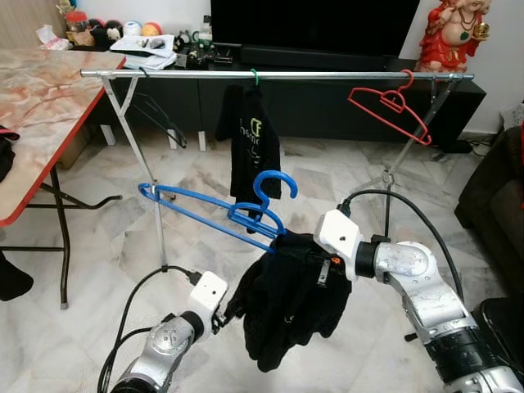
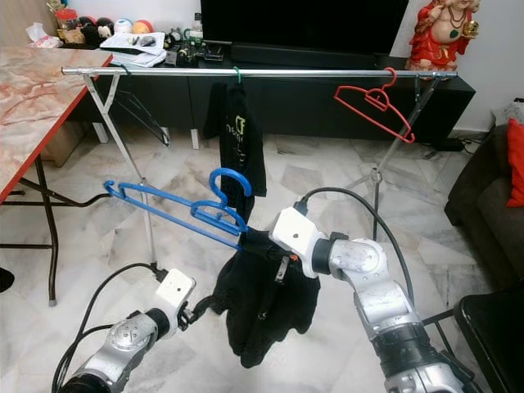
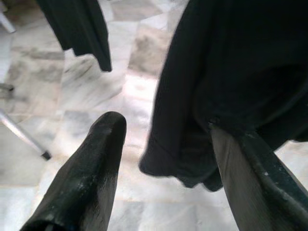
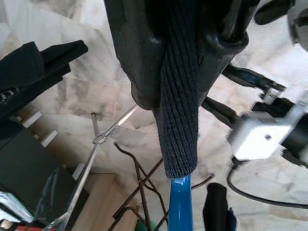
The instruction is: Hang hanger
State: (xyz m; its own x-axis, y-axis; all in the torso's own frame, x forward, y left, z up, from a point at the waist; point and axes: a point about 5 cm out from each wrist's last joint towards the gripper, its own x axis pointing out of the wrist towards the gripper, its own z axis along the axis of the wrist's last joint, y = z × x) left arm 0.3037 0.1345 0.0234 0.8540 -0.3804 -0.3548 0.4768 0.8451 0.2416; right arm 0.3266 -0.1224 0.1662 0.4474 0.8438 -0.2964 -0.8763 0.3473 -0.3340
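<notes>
The right gripper point(image 1: 282, 243) is clamped on the blue hanger point(image 1: 214, 211) with the black garment point(image 1: 286, 307), below the rail point(image 1: 270, 74), and next the garment's other side must be pulled onto the hanger's bare end, while the left gripper point(image 1: 228, 313), fingers apart, sits at the cloth's edge.

Blue hanger point(image 1: 205, 209) glossy plastic; garment point(image 1: 291, 303) matt knit (ribbed); rail point(image 1: 278, 74) shiny metal

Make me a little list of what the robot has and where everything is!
Right hand: shut on the blue hanger, with a black garment half on it
Left hand: open, one finger beside the garment's lower edge
Rail: silver, ahead of the robot
On the rail: a black shirt and an empty red hanger
Left side: a table with a red edge
</notes>
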